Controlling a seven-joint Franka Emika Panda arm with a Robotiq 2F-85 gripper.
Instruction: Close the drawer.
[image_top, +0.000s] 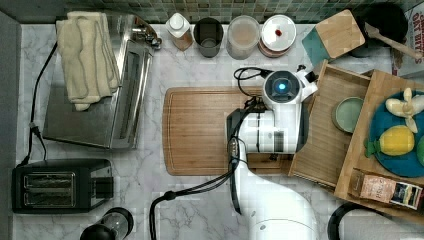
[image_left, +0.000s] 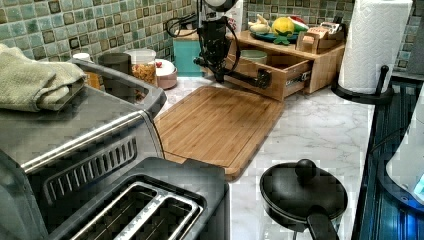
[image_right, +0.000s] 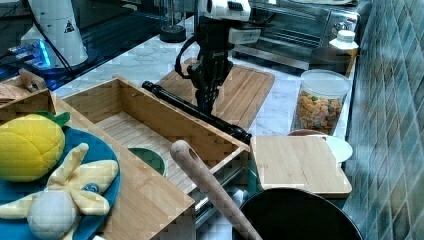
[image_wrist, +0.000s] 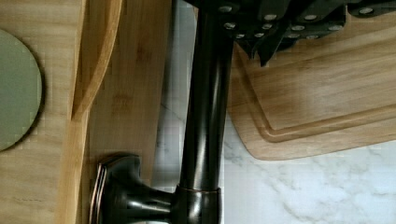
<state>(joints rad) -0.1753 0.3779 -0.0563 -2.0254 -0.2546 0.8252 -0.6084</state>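
The drawer (image_top: 325, 145) is a shallow bamboo tray standing pulled out from under the wooden shelf, with a green bowl (image_top: 348, 114) inside. A long dark bar handle (image_right: 195, 112) runs along its front wall (image_left: 252, 82). My gripper (image_right: 206, 102) points down right at that handle, on the side facing the cutting board (image_top: 200, 130). In the wrist view the fingertips (image_wrist: 261, 49) look drawn together beside the bar (image_wrist: 208, 116), touching or nearly touching it. The arm's white body (image_top: 277, 125) hides the handle from above.
The shelf top (image_top: 380, 90) carries a blue plate (image_top: 400, 155) with toy fruit. Jars (image_top: 243, 36) line the back wall, a toaster oven (image_top: 95, 100) and a toaster (image_top: 60, 185) stand at the top view's left. A French press (image_left: 302, 195) and paper towel roll (image_left: 375, 45) show in the left view.
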